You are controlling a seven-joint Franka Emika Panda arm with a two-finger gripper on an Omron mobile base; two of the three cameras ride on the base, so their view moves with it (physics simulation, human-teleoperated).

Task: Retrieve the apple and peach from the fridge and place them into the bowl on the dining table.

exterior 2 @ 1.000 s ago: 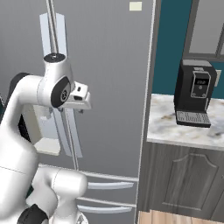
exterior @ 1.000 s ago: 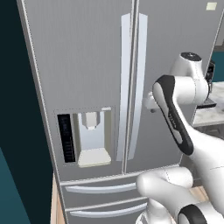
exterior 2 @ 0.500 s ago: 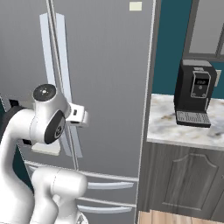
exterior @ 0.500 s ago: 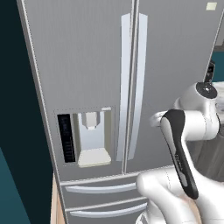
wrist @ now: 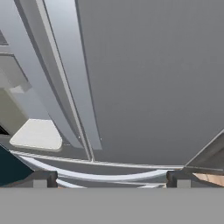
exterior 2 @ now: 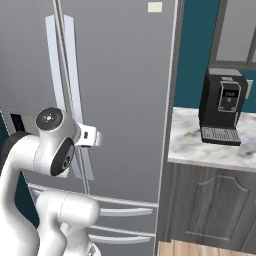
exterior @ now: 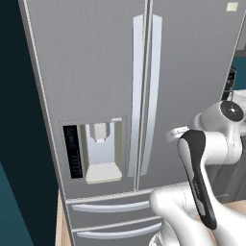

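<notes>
Left base view: the fridge [exterior: 144, 96] stands shut, both French doors closed, its two long pale handles [exterior: 144, 91] running side by side down the centre seam. On the left door sits the water dispenser panel [exterior: 96, 151], with a dark control strip along its left edge and a pale drip tray at the bottom. Below the doors, two lower drawers [exterior: 113, 216], each with a curved pale pull. To the right, the white arm [exterior: 202, 163] is folded low in front of the right door, its dark-lined link rising from the lower right. Right base view: the same closed fridge [exterior 2: 115, 90] at left, arm elbow near the handles; further right, a marble counter [exterior 2: 210, 142] on dark grey cabinets carries a black coffee machine [exterior 2: 222, 105] against a teal wall. Hand view: the gripper [wrist: 109, 179] points at the lower part of the right door, close to it but not touching; the two dark fingertips [wrist: 41, 178] stand well apart, spread wide with nothing between them. Handle ends and dispenser tray lie left of centre here. Apple, peach, bowl: not seen; fridge interior hidden behind the doors.
</notes>
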